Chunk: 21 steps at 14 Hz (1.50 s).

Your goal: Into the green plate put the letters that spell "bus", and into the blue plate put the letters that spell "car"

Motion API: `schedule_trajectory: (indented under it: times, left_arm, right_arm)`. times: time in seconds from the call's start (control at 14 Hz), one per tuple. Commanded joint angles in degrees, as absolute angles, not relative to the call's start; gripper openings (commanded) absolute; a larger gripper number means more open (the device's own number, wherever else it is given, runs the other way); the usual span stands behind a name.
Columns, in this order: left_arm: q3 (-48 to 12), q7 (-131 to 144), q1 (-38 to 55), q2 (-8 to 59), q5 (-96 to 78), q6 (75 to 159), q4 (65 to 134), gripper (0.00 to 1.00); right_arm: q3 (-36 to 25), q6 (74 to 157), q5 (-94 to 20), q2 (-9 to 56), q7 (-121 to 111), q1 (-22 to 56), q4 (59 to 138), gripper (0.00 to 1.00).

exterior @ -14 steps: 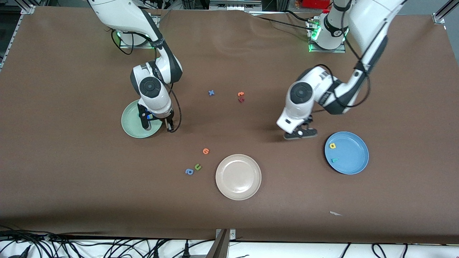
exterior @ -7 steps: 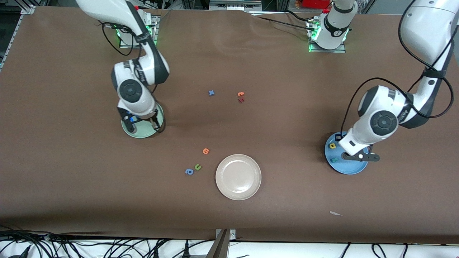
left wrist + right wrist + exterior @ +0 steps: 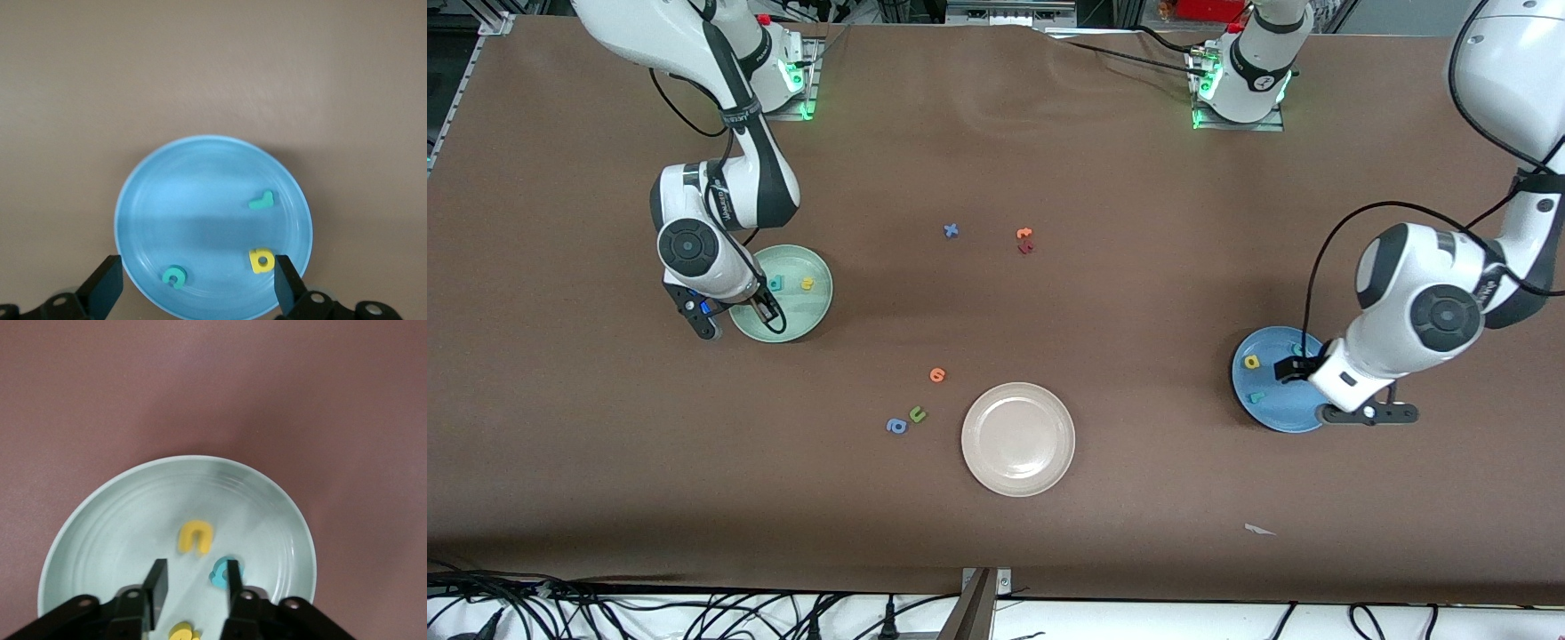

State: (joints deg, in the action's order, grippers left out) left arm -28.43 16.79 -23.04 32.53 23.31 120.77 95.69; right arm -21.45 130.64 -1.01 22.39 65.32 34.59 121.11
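Observation:
The green plate (image 3: 800,307) (image 3: 120,520) holds a yellow "u" (image 3: 195,537) (image 3: 807,284), a teal "b" (image 3: 220,573) (image 3: 776,284) and a yellow "s" (image 3: 181,631). My right gripper (image 3: 734,316) (image 3: 193,583) hangs open just over this plate, and the "u" lies loose on the plate below its gap. The blue plate (image 3: 1272,413) (image 3: 200,180) holds a teal "r" (image 3: 261,200) (image 3: 1256,397), a yellow "a" (image 3: 261,260) (image 3: 1252,362) and a teal "c" (image 3: 173,275). My left gripper (image 3: 1325,391) (image 3: 195,290) is wide open above that plate, holding nothing.
A beige plate (image 3: 1018,438) sits nearer the front camera at mid table. An orange letter (image 3: 937,374), a green "u" (image 3: 917,414) and a blue "a" (image 3: 896,426) lie beside it. A blue "x" (image 3: 951,230) and two reddish letters (image 3: 1024,240) lie farther back.
My left gripper swung from the bare table to over the blue plate and opened, leaving the teal "c" there. My right gripper shifted across the green plate and opened.

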Motion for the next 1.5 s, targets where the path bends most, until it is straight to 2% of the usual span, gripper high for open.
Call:
schedule_trajectory:
  times: [0.0, 0.21, 0.36, 0.5, 0.64, 0.85, 1.07, 1.21, 1.42]
  left_arm:
    - [-29.53, 15.73, -24.87, 30.76, 21.27, 116.38, 94.14, 1.0]
    - [-28.48, 4.26, -26.54, 28.32, 15.33, 111.9, 91.67, 1.0]
    - [-21.05, -3.04, -22.53, 22.89, 7.08, 109.79, 93.16, 1.0]
    - [-8.24, -6.76, -12.35, 17.69, -1.72, 106.28, 94.3, 1.0]
    - [-4.41, -6.07, -8.36, 12.59, -3.34, 104.25, 94.92, 1.0]
    - [4.46, -5.45, 0.68, 6.17, -2.99, 100.12, 94.66, 1.0]
    - [5.36, -5.27, 3.41, 2.64, -2.81, 95.81, 92.99, 1.0]
    - [6.33, -3.79, 4.75, 0.89, -2.37, 95.36, 92.73, 1.0]
    - [1.52, -3.78, 0.29, 0.7, -2.29, 95.27, 92.73, 1.0]
  right_arm:
    - [-20.92, 129.47, -1.85, 21.8, 64.16, 34.63, 119.98, 1.0]
    - [-20.48, 120.71, -1.67, 21.45, 62.59, 35.24, 113.32, 1.0]
    - [-19.08, 109.49, -1.84, 21.36, 53.58, 35.16, 105.34, 1.0]
    - [-19.07, 99.1, -1.85, 21.45, 48.71, 34.98, 96.9, 1.0]
    - [-19.25, 96.69, -1.93, 21.36, 41.96, 34.89, 91.87, 1.0]
    - [-19.51, 92.92, -1.93, 21.27, 34.38, 34.8, 84.92, 1.0]
    - [-20.12, 88.26, -2.02, 20.66, 26.85, 34.37, 80.52, 1.0]
    - [-18.47, 87.37, -2.2, 16.28, 17.79, 30.96, 80.42, 1.0]
    - [-5.41, 86.83, -0.71, 7.94, 14.94, 16.48, 87.42, 1.0]
